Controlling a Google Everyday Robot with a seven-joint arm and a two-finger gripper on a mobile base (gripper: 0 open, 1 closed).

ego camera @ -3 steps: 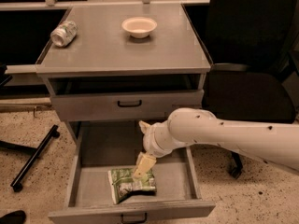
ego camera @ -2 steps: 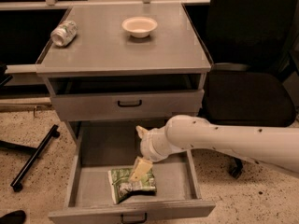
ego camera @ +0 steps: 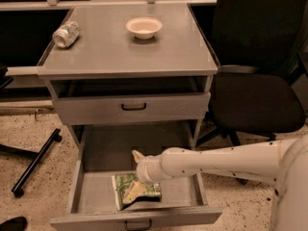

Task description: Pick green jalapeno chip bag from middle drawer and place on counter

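Observation:
The green jalapeno chip bag lies crumpled on the floor of the open middle drawer, near its front. My gripper reaches in from the right on a white arm and hangs right over the bag. Its fingers are spread, one pointing up and back, the other over the bag's left-centre part. The bag is not lifted. The counter is the grey cabinet top above the drawers.
A crushed silvery can lies at the counter's back left and a white bowl at the back middle. The drawer above is closed. A black office chair stands right of the cabinet; a black chair leg lies on the floor at left.
My arm has moved left and down into the drawer. The lower finger is now right over the chip bag. The bag has not moved.

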